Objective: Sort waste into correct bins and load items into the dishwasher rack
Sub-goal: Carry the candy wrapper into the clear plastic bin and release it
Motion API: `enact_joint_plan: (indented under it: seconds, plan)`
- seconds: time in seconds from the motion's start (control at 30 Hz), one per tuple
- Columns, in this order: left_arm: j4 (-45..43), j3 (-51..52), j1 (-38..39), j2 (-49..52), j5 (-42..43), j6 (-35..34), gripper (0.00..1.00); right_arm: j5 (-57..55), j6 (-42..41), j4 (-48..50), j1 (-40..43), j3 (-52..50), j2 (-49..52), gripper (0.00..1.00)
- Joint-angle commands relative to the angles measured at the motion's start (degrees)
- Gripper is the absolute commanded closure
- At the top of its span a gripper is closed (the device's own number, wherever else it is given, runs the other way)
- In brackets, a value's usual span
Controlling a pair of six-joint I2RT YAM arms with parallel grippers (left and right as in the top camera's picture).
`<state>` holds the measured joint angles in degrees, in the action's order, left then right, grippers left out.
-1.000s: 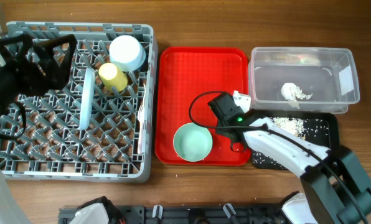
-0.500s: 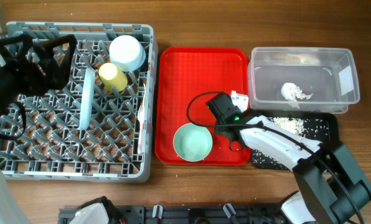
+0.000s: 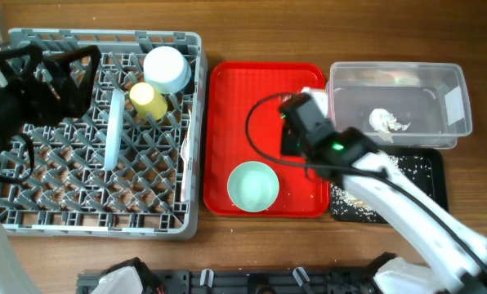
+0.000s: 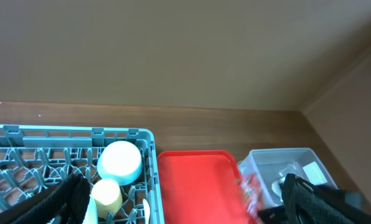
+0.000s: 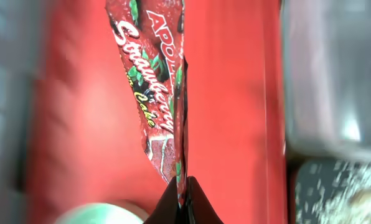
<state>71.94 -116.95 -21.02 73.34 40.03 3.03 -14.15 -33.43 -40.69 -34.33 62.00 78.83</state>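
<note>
RIGHT JAWS GRIP THE WRAPPER: My right jaws are pressed together on one end of the red snack wrapper [image 5: 162,93]. Its strawberry print is readable in the right wrist view as it hangs over the 3 o'clock side of the red serving tray [image 3: 227,122]. The wrapper is just beside the clear tub [image 3: 448,122], which sits at 2 o'clock on the desk [image 3: 252,24] and holds the crumpled white tissue [image 3: 386,121].

At 4 o'clock, touching the tub's near side, the black tray [image 3: 433,175] carries the pale rice scraps [image 3: 413,168]; my right arm [image 3: 407,204] crosses over part of it. The mint green bowl [image 3: 253,186] rests open side up at the red tray's 6 o'clock, well apart from the wrapper.

The grey dishwasher rack [image 3: 104,227] fills the desk's 9 o'clock side. In its 1 o'clock corner the pale blue small bowl [image 3: 166,69] sits bottom up, with the yellow cup [image 3: 148,100] touching it at 7 o'clock. The pale blue plate [image 3: 113,122] stands on edge between the pegs, just to the cup's 8 o'clock. A piece of white cutlery [image 3: 185,155] lies along the rack's 3 o'clock wall.

My left jaws are spread wide and empty, hovering over the rack's 10 o'clock corner.
</note>
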Motion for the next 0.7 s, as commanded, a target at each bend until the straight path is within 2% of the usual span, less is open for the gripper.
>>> enact_joint_plan:
  seconds: [0.0,0.1,0.27,0.43,0.6,0.63,0.67]
  plan:
    - [-0.2,-0.1,0.1,-0.1,0.6,-0.5,0.0,-9.4,1.8,0.3,2.6,1.9,-5.0,0.96]
    - [-0.2,-0.1,0.1,-0.1,0.6,-0.5,0.0,-13.4,1.8,0.3,6.1,1.9,-5.9,0.96]
    - [-0.2,-0.1,0.1,-0.1,0.6,-0.5,0.0,-13.7,1.8,3.6,14.9,1.4,-3.8,0.96]
    - [-0.2,-0.1,0.1,-0.1,0.6,-0.5,0.0,-11.9,1.8,7.2,22.6,1.4,2.0,0.96]
    - [-0.2,-0.1,0.1,-0.1,0.6,-0.5,0.0,-7.8,2.0,9.3,26.9,1.4,10.2,0.95]
    - [-0.2,-0.1,0.1,-0.1,0.6,-0.5,0.0,-7.8,2.0,9.6,27.3,1.4,11.6,0.92]
    - [-0.2,-0.1,0.1,-0.1,0.6,-0.5,0.0,-7.8,2.0,9.8,27.7,1.4,12.7,0.82]
